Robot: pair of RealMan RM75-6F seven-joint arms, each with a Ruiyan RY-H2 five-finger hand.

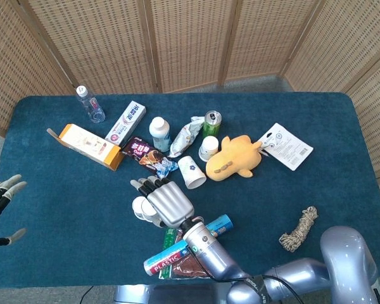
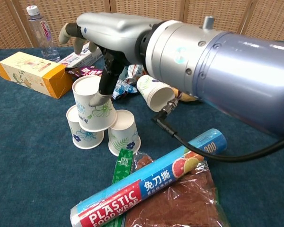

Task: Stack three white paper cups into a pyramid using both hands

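Two white paper cups (image 2: pixel 83 131) (image 2: pixel 124 136) stand upside down side by side on the blue table. A third cup (image 2: pixel 93 105) sits on top of them, mouth down and tilted to the left. My right hand (image 2: pixel 104 40) hovers over it: the thumb (image 2: pixel 102 92) touches the cup's side and the fingers (image 2: pixel 70 33) are spread apart above its top. In the head view the right hand (image 1: pixel 168 201) hides most of the cups (image 1: pixel 139 208). My left hand (image 1: pixel 0 201) hangs open at the table's left edge, far from the cups.
A fourth paper cup (image 2: pixel 155 97) lies on its side just behind the stack. A plastic wrap roll (image 2: pixel 146 182) and a brown packet lie in front. An orange box (image 2: pixel 31 73), a bottle (image 1: pixel 88 104), a yellow plush (image 1: pixel 234 158) and a rope (image 1: pixel 301 228) lie around.
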